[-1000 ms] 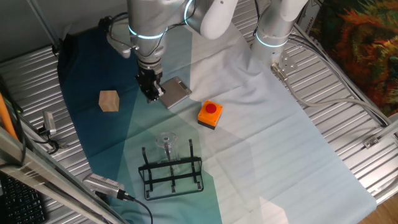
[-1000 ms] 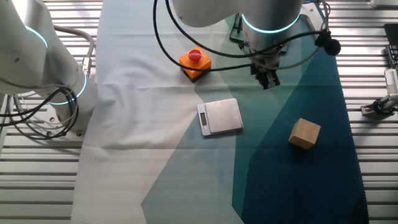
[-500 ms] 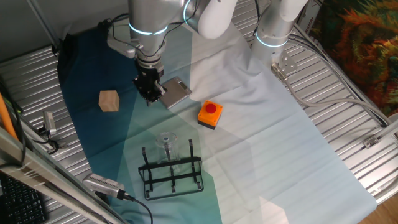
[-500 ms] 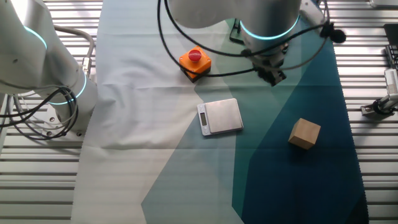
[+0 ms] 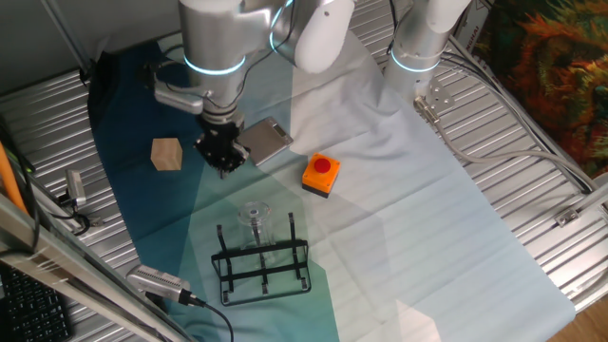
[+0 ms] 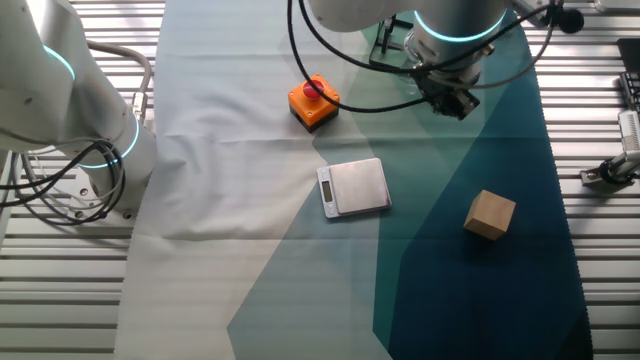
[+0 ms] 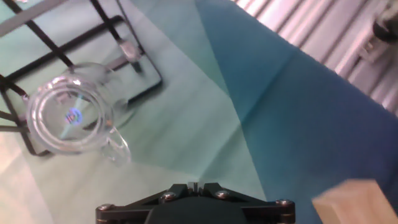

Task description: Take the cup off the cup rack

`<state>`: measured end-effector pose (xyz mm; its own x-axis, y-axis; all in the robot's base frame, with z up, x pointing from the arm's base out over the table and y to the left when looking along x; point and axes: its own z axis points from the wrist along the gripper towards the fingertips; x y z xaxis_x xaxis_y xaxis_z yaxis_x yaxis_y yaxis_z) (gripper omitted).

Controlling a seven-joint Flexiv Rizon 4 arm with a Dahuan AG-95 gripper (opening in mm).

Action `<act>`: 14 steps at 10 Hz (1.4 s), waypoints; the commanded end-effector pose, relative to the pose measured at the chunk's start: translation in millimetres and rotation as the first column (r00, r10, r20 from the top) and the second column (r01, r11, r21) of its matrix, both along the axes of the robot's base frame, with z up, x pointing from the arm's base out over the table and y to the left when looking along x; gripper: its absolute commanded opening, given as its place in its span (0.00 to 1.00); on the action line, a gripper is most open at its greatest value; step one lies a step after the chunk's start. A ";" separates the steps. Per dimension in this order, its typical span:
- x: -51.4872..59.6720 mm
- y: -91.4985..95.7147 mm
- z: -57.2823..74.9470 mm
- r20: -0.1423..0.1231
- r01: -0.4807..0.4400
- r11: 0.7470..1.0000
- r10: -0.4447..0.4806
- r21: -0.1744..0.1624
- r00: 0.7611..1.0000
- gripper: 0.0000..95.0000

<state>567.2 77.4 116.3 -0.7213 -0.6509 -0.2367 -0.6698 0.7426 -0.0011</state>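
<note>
The clear glass cup (image 5: 255,215) sits upside down on a prong of the black wire cup rack (image 5: 262,264) near the front of the table. In the hand view the cup (image 7: 71,116) is at the left, seen from above, with the rack's bars (image 7: 111,32) around it. My gripper (image 5: 222,158) hangs above the cloth, behind the rack and apart from the cup. Its fingertips (image 7: 194,185) meet at the bottom edge of the hand view and hold nothing. In the other fixed view the gripper (image 6: 450,101) is near the top and the arm mostly hides the rack.
A tan wooden cube (image 5: 166,154) lies left of the gripper. A flat grey digital scale (image 5: 267,141) and an orange button box (image 5: 321,175) lie to its right. A second arm's base (image 5: 418,57) stands at the back. Ribbed metal table edges surround the cloth.
The arm has moved left and toward the rack, off the grey scale, and the wrist has turned. The cup and rack have not moved.
</note>
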 end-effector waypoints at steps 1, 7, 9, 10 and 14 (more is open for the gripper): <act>1.8 7.7 -9.2 0.004 -0.033 0.999 0.033 -0.005 0.999 0.00; -4.0 26.6 -16.6 0.018 -0.136 0.991 0.137 -0.016 0.990 0.00; -7.0 33.8 -18.4 0.021 -0.140 0.990 0.140 -0.013 0.990 0.00; -7.8 35.6 -18.6 0.027 -0.143 0.990 0.144 -0.014 0.989 0.00; -10.1 40.3 -19.3 0.033 -0.178 0.984 0.179 -0.018 0.983 0.00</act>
